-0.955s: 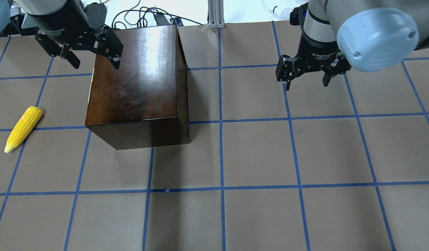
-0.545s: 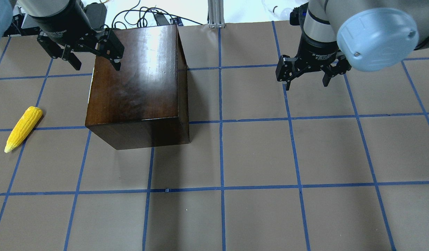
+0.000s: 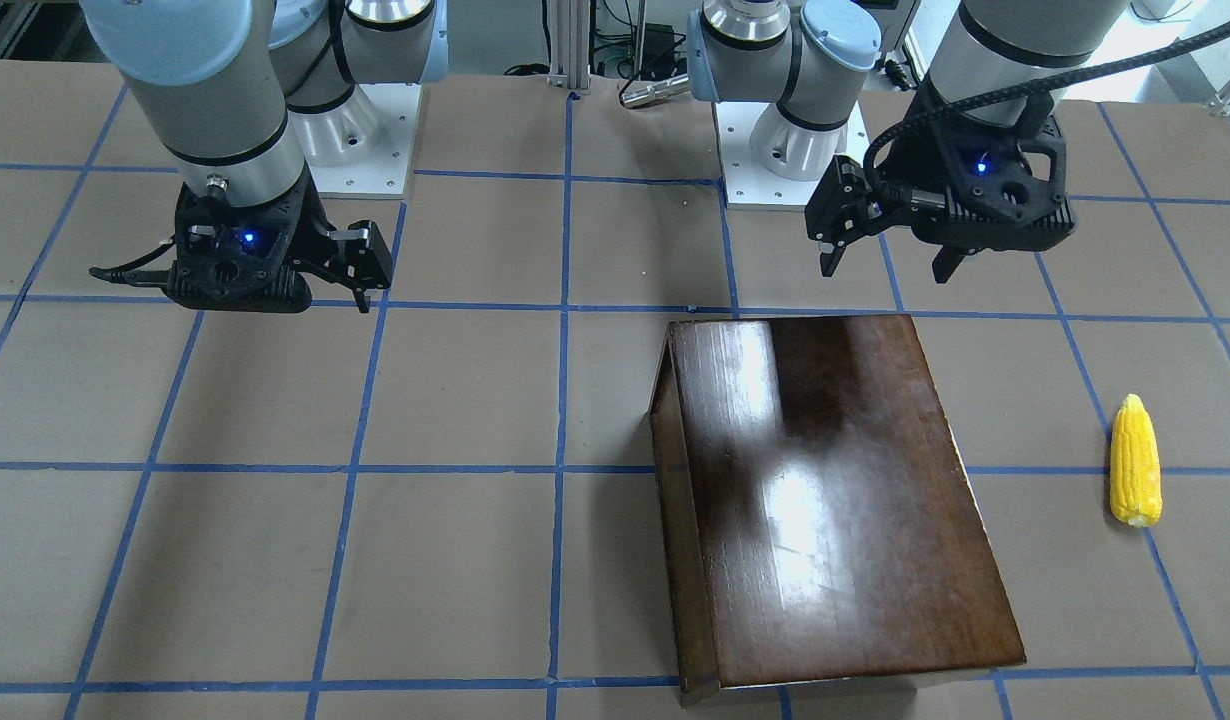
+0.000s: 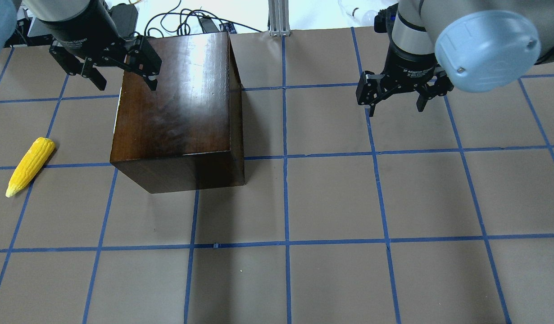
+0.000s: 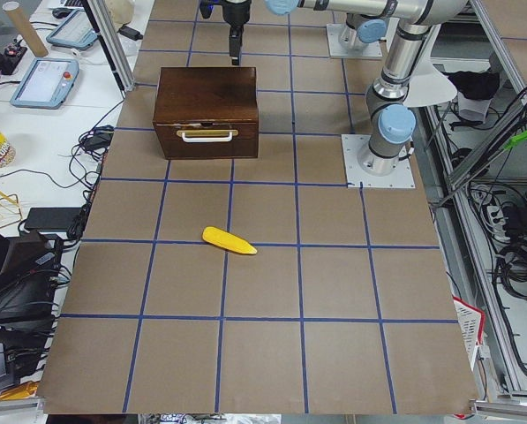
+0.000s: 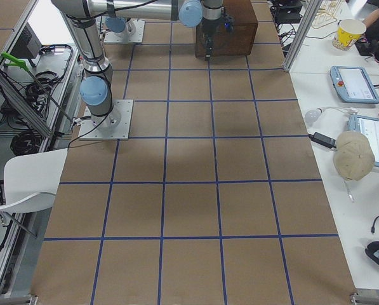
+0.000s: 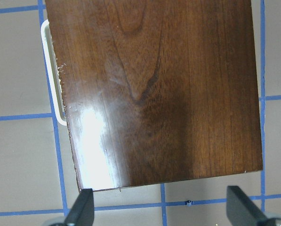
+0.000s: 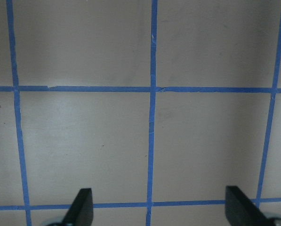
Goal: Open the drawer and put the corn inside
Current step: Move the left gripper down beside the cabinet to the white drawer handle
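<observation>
- Nothing of the task looked done. The drawer [image 5: 245,142] sat flush in the dark wooden box [image 4: 178,103], with no pale tray showing in any view.
- Its pale handle [image 7: 51,75] stuck out from the box's front face, which was turned toward the corn's side of the counter [image 4: 331,202]. Nothing touched it.
- The corn [image 4: 29,166] lay flat on the counter, well apart from the box and out in front of that drawer face. Neither tool was near it.
- The left tool [image 4: 125,84] hung high above the box, about midway between the handle's side and the opposite side. Its fingers were spread wide and it carried nothing.
- The right tool [image 4: 396,108] hovered over bare counter well away from the box, also spread and empty.
- By my reading the job was at its very start, with the left arm placed for an approach to the handle.
- Everything remained to do: take hold of the handle, draw the tray out toward the corn, pick the corn up and set it inside.
- The corn lay in the drawer's likely path, so a long pull could knock it.
</observation>
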`<state>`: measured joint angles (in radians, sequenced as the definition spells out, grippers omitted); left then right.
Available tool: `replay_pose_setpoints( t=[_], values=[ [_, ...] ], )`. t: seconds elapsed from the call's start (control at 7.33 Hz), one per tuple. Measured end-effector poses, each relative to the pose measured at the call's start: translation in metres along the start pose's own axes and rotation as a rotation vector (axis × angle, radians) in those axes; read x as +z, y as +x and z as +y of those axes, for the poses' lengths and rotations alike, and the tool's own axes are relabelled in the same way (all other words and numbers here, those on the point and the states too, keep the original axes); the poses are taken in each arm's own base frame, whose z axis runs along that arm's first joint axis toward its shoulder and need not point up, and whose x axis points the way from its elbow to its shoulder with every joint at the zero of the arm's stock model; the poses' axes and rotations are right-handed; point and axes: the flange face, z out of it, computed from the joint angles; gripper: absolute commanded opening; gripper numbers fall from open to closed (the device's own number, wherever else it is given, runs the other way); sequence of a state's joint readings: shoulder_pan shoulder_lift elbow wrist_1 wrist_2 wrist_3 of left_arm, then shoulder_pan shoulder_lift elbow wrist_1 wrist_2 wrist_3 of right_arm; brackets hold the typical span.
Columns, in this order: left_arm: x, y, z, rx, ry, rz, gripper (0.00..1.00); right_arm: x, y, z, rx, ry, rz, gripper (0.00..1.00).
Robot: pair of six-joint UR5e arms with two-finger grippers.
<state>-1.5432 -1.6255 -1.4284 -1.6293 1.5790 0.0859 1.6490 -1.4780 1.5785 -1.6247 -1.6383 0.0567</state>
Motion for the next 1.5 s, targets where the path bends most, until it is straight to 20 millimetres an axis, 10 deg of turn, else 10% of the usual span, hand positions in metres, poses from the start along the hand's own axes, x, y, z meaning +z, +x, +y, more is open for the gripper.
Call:
replay_pose_setpoints(
  t=[0.55,1.5],
  values=[
    [0.002,-0.021,-0.009,-0.021,-0.001,0.002,1.00,0.000,0.000,0.000,0.000,0.000,0.000,1.00],
    [0.068,-0.207,-0.037,-0.042,-0.070,0.125,1.00,0.000,0.000,0.000,0.000,0.001,0.000,1.00]
  ],
)
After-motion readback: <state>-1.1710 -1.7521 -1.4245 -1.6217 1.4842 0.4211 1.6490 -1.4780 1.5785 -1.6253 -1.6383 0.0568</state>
